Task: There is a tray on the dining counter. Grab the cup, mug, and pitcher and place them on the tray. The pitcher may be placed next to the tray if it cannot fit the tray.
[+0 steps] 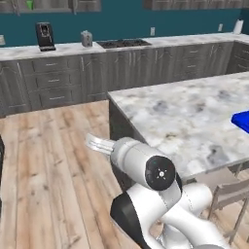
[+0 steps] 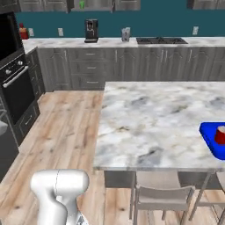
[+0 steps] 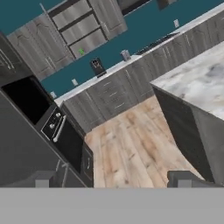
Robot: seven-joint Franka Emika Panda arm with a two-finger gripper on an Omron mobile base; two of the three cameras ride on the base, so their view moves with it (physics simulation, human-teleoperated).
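Note:
The blue tray (image 2: 210,139) lies at the right edge of the marble dining counter (image 2: 154,118), and its corner (image 1: 241,120) also shows in the left base view. The red mug (image 2: 220,135) stands upright in the tray. A small green thing, the cup (image 2: 81,4) by its colour, sits high up among the wall cabinets (image 3: 81,51). My gripper (image 3: 113,183) is open with nothing between its fingertips (image 3: 42,182); it hangs over the wooden floor, left of the counter, and faces the far drawer fronts. The pitcher is out of view.
A coffee machine (image 2: 91,30) and a cooktop (image 2: 160,41) sit on the back worktop. A black oven (image 2: 17,90) stands at the left wall. Chairs (image 2: 162,193) are tucked under the counter's near edge. Open wooden floor (image 1: 53,160) stretches to the left.

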